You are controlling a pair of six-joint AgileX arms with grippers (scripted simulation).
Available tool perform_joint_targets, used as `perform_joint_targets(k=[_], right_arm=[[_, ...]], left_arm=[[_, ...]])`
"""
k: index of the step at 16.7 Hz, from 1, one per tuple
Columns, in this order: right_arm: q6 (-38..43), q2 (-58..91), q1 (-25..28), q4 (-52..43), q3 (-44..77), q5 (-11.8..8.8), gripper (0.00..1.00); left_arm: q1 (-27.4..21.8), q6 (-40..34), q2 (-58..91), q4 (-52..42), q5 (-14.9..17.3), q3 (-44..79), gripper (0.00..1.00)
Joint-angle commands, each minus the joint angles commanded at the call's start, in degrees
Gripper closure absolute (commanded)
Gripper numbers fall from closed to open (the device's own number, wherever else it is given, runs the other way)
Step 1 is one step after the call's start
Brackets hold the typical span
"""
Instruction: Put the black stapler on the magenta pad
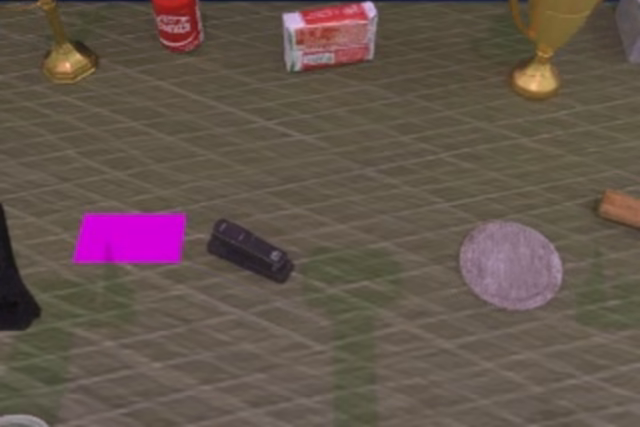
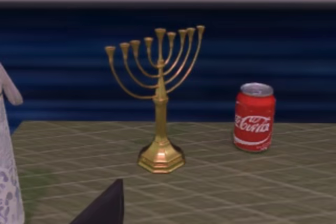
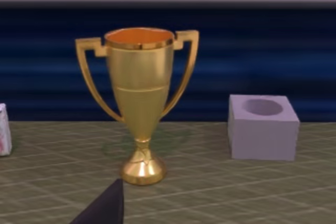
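Black stapler (image 1: 250, 251) lies on table just beside magenta pad (image 1: 130, 238), at pad's 3 o'clock, untouched. Left gripper (image 1: 15, 282) parked at 9; finger state can't be told. Stapler should be pinched across narrow body, mid-length.

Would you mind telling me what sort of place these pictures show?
Probably a rendered tabletop test scene, not a real room: unrelated props, a gold menorah, a soda can and a trophy, share a grid-patterned table.
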Motion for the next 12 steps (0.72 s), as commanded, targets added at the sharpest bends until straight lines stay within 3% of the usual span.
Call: perform_joint_targets(k=[5,12], right_arm=[[0.0,0.0,0.0,0.0,0.0,0.0,0.0],[0.0,0.0,0.0,0.0,0.0,0.0,0.0]], left_arm=[[-1.3,3.32,3.52,-2.42,0.21,3.47,0.0],[-8.61,25.57,32.24,-19.0,0.21,28.09,0.0]])
